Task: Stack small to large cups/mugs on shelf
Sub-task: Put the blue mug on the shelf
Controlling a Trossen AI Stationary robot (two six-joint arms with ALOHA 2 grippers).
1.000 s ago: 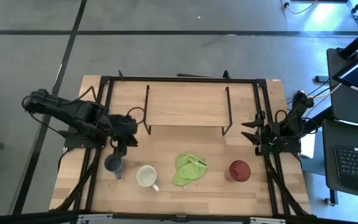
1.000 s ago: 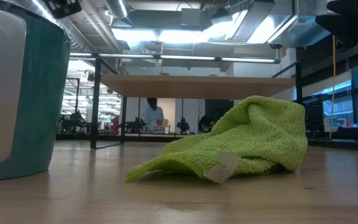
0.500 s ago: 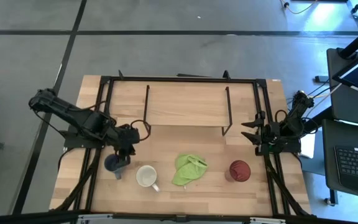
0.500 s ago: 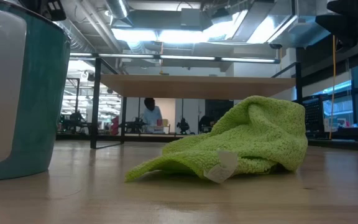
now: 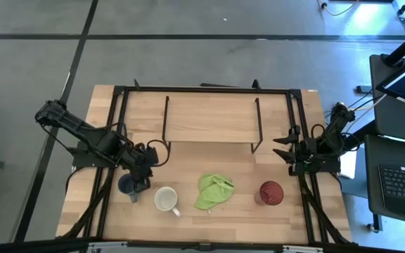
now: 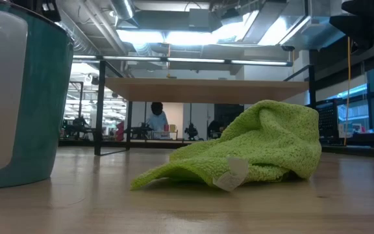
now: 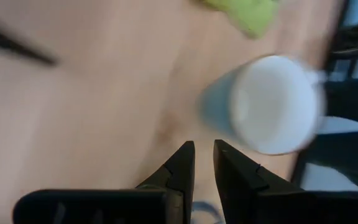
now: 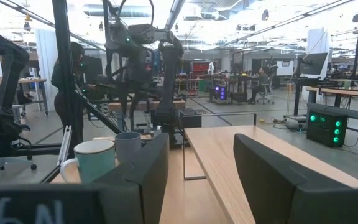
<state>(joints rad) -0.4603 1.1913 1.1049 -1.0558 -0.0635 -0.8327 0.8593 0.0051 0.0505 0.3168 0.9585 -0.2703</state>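
The small blue-grey mug (image 5: 126, 186) stands upright near the table's front left. The white mug with handle (image 5: 165, 199) stands to its right and also shows in the left wrist view (image 7: 272, 102). The dark red cup (image 5: 271, 192) stands at the front right. The light-wood shelf (image 5: 211, 119) stands on black wire legs at the back. My left gripper (image 5: 141, 180) points down over the blue-grey mug's right rim, its fingers (image 7: 185, 163) close together with a narrow gap. My right gripper (image 5: 281, 150) waits open at the right edge. My left gripper is still well above the blue-grey mug's right rim (image 5: 133, 184), coming down. The fingers do not touch the mug.
A lime-green cloth (image 5: 213, 191) lies crumpled between the white mug and the red cup, and fills the middle of the low view (image 6: 245, 149). A black frame (image 5: 118, 126) runs round the table. A person stands in the room beyond (image 6: 156, 117).
My left gripper has gone toward the table's near edge and down, from beside the shelf's left leg to well above the blue-grey mug's right rim. The mugs, the cup and the cloth have stayed in place.
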